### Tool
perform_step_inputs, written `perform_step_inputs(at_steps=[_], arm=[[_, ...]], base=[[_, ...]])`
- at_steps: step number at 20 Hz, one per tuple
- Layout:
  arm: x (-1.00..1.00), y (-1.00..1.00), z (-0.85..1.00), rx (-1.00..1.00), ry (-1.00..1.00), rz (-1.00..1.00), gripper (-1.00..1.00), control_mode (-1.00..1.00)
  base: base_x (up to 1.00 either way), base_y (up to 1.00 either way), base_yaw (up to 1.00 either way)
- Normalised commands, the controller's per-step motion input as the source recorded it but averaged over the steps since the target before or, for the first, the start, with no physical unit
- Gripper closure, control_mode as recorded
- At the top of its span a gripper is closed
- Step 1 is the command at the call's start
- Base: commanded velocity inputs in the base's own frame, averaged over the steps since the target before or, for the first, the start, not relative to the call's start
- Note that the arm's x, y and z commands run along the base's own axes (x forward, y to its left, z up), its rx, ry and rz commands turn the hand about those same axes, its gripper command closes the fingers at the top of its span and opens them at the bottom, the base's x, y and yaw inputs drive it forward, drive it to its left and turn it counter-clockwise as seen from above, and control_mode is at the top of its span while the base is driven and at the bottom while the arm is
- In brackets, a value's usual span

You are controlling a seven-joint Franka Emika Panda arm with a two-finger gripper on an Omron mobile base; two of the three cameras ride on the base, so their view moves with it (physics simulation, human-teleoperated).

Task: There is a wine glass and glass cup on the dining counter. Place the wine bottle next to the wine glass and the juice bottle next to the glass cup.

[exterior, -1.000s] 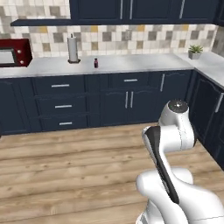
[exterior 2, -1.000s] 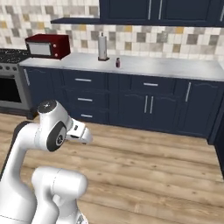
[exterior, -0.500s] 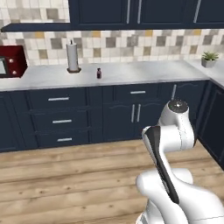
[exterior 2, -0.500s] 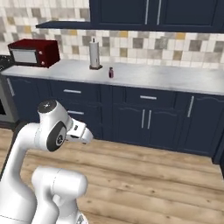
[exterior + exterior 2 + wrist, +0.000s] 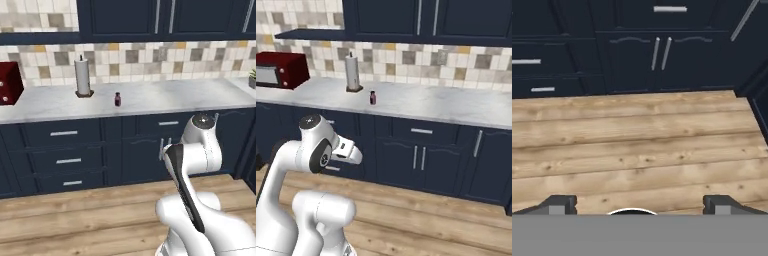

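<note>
The juice bottle [image 5: 117,99] [image 5: 372,97], tiny with a dark cap and reddish body, stands upright on the white marble wall counter [image 5: 175,95] [image 5: 446,107], a little right of a paper towel roll. My arm is folded up in front of the base, well short of that counter. In the hand view my gripper [image 5: 640,205] points down at the wooden floor, open, with nothing between its fingertips [image 5: 559,204]. The wine bottle, wine glass, glass cup and dining counter are out of view.
A paper towel roll [image 5: 82,76] [image 5: 352,72] and a red microwave [image 5: 7,82] [image 5: 278,70] stand on the wall counter, with a plant [image 5: 252,79] at its far right. Navy drawers and doors [image 5: 65,160] run below it. Wooden floor [image 5: 637,140] lies between base and cabinets.
The whole picture has shifted: the base has driven closer to the wall counter, so the counter and the small bottle appear larger. The arm's pose and the open gripper are unchanged.
</note>
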Motion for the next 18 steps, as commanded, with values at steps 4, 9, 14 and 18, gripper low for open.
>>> perform_step_inputs(at_steps=[4, 9, 14, 18], arm=[[0.00, 0.00, 0.00, 0.00, 0.00, 0.00, -1.00, 1.00], [0.00, 0.00, 0.00, 0.00, 0.00, 0.00, -1.00, 1.00], [0.00, 0.00, 0.00, 0.00, 0.00, 0.00, -1.00, 1.00], [0.00, 0.00, 0.00, 0.00, 0.00, 0.00, -1.00, 1.00]], base=[[0.94, 0.00, 0.00], [0.94, 0.00, 0.00], [0.92, 0.00, 0.01], [0.85, 0.03, 0.02]])
